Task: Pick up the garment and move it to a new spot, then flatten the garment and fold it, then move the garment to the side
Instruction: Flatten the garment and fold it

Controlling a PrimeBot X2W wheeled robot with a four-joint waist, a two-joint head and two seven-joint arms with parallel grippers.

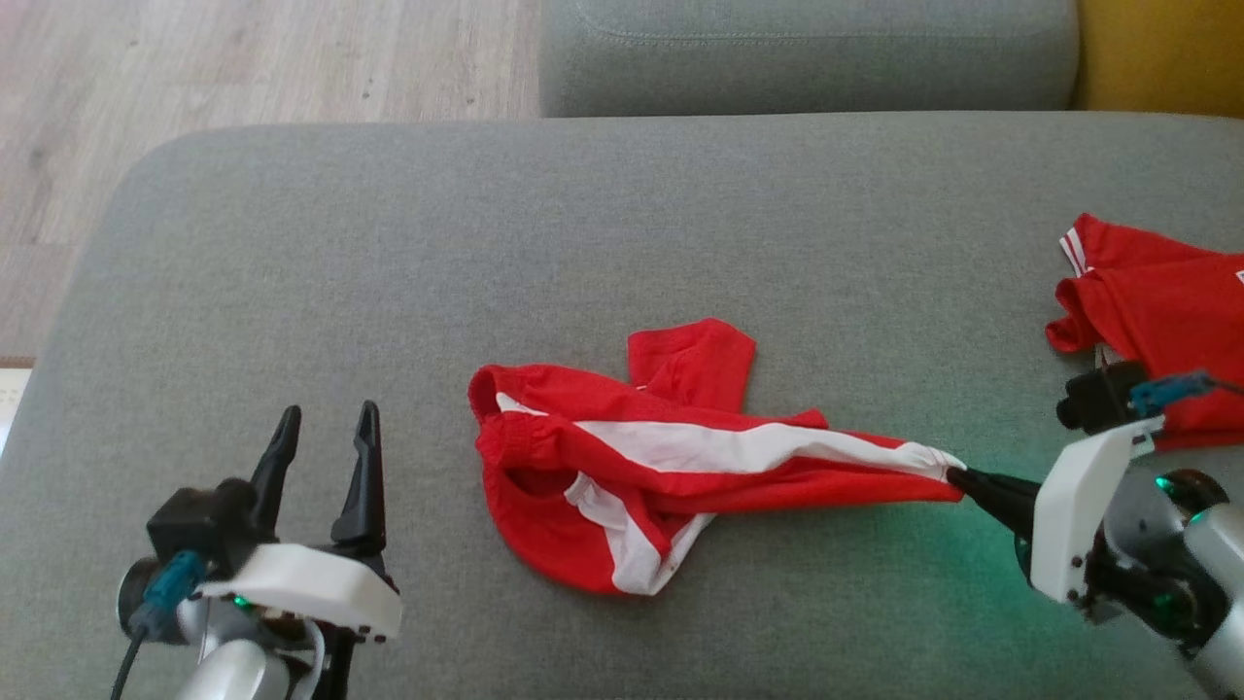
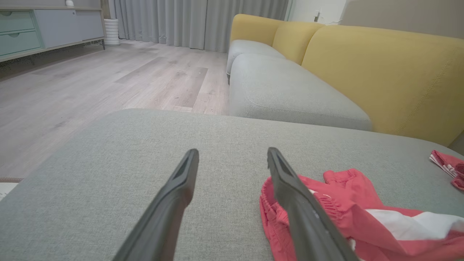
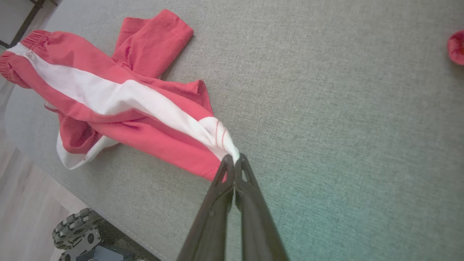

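Observation:
The garment (image 1: 622, 467) is a pair of red shorts with white side stripes, crumpled on the grey couch seat (image 1: 583, 243). One leg is stretched out to the right. My right gripper (image 1: 957, 476) is shut on the hem of that leg; the right wrist view shows its fingertips pinching the white stripe end of the garment (image 3: 119, 98). My left gripper (image 1: 326, 428) stands open at the lower left, apart from the cloth. In the left wrist view the garment (image 2: 348, 203) lies just right of the open gripper (image 2: 232, 156).
A second red garment with white trim (image 1: 1157, 311) lies at the right edge of the seat. Another grey cushion (image 1: 807, 49) and a yellow backrest (image 2: 380, 72) lie beyond. Wooden floor (image 1: 194, 68) is past the seat's left and far edges.

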